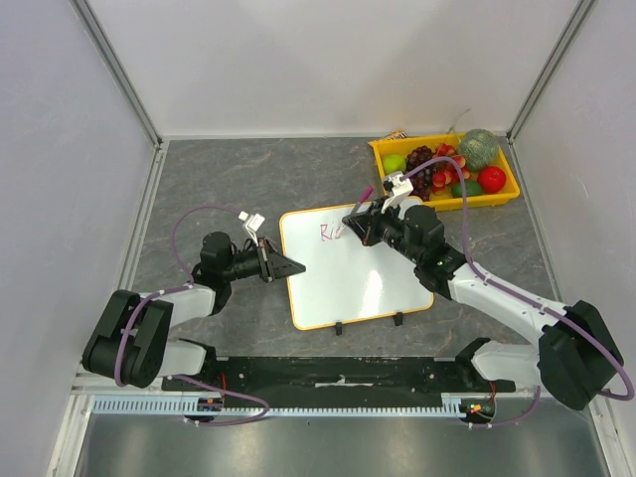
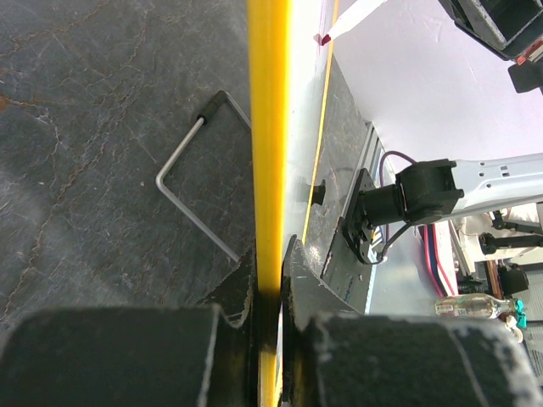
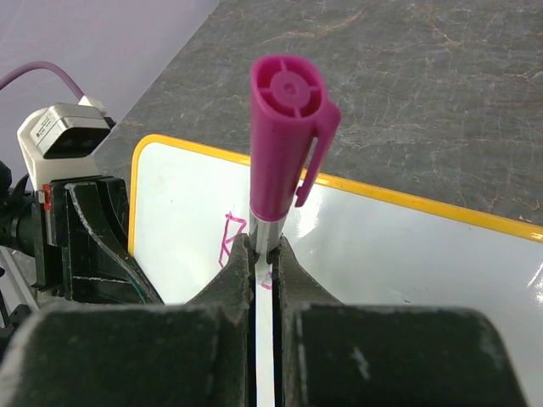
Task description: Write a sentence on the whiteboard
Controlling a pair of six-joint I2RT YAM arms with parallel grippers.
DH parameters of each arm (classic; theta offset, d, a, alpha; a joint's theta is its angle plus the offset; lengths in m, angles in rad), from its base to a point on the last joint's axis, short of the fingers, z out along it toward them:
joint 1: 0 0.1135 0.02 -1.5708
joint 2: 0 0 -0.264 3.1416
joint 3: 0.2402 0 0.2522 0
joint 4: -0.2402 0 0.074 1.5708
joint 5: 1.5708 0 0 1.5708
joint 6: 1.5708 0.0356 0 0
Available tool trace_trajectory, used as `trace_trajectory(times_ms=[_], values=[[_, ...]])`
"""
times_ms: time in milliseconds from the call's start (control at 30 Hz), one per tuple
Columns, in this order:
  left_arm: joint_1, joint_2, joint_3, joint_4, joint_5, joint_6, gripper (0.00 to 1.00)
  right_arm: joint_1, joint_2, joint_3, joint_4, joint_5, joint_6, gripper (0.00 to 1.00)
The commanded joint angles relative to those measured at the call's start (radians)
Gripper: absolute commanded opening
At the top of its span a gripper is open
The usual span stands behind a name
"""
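Observation:
The whiteboard point(image 1: 353, 268) stands tilted on the grey table, white with an orange-yellow rim and two black clips on its near edge. My left gripper point(image 1: 283, 266) is shut on its left rim, seen edge-on as a yellow strip point(image 2: 269, 153) between the jaws point(image 2: 271, 280). My right gripper point(image 1: 360, 224) is shut on a marker point(image 3: 280, 161) with a magenta cap on its back end, the tip down on the board near its top left. The sentence point(image 1: 330, 233) shows only as its first pinkish-red letters, about "Ri"; an "R" shows in the right wrist view point(image 3: 229, 242).
A yellow tray point(image 1: 383, 151) of fruit stands at the back right, close behind my right gripper. A bent wire stand point(image 2: 182, 191) lies on the table under the board's left side. White walls enclose the table on three sides.

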Motion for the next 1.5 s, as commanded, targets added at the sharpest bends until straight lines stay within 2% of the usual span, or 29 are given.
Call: trace_trajectory(times_ms=[0,333,633,1467], values=[[0.002,0.028,-0.012,-0.126,-0.173,0.179,0.02,-0.002,-0.039,0.029,0.027,-0.004,-0.002,0.00],[0.002,0.030,-0.014,-0.127,-0.174,0.179,0.02,-0.013,-0.105,0.008,0.018,0.028,-0.006,0.00],[0.002,0.031,-0.012,-0.126,-0.173,0.178,0.02,-0.050,-0.085,0.000,0.010,0.039,0.003,0.00],[0.002,0.033,-0.010,-0.129,-0.173,0.178,0.02,-0.053,-0.100,-0.023,0.028,0.008,-0.003,0.00]])
